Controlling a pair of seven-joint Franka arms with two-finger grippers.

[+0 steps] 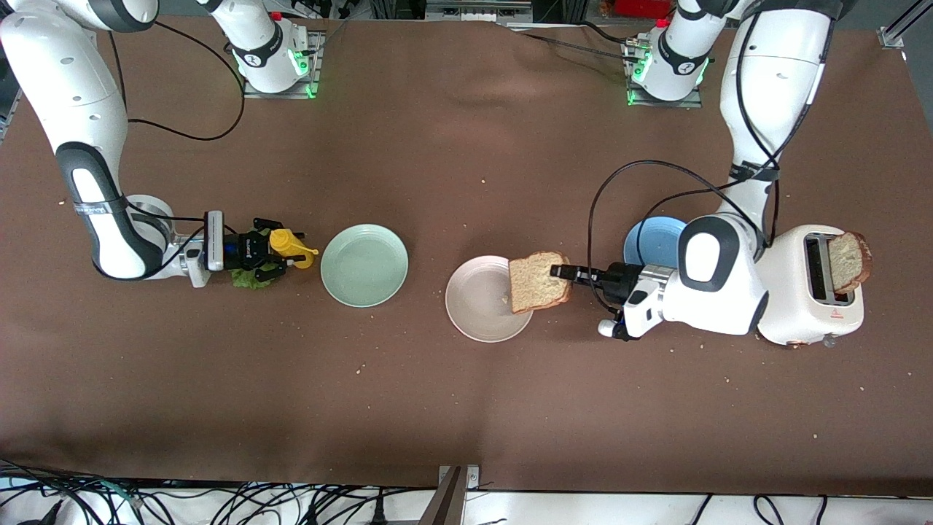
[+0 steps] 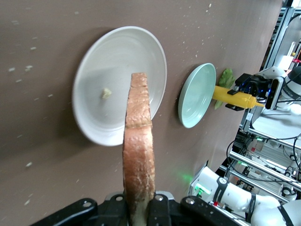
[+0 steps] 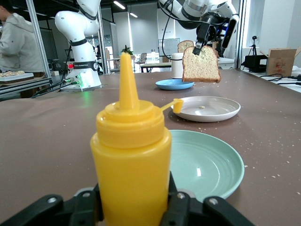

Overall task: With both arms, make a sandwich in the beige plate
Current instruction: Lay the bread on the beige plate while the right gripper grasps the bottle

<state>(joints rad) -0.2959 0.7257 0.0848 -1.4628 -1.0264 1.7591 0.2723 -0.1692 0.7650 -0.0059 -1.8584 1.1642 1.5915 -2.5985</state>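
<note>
1. We see the left gripper [image 1: 565, 273] clamped on one edge of a square slice of speckled brown bread [image 1: 539, 281], holding it on edge in the air over the rim of the round pale pinkish-beige plate [image 1: 477, 310].
2. In the left wrist view the brown crust of the slice [image 2: 139, 155] rises from between the closed fingers, with the beige plate [image 2: 117, 56] under it; a small crumb lies in the plate.
3. We find the right gripper [image 1: 280, 250] low at the right arm's end of the table, its fingers narrowed around a yellow plastic squeeze bottle [image 1: 290, 246] with a pointed nozzle; the right wrist view shows the bottle [image 3: 131, 160] upright between the jaws.
4. A ruffled green lettuce leaf [image 1: 251, 278] lies on the brown table [image 1: 437, 408] just under that gripper.
5. A round mint-green plate [image 1: 364, 265] sits between the bottle and the beige plate.
6. A round blue plate [image 1: 651, 240] shows partly beneath the left arm, beside a white toaster [image 1: 805, 292] with a second brown bread slice [image 1: 848, 261] standing in its slot.
</note>
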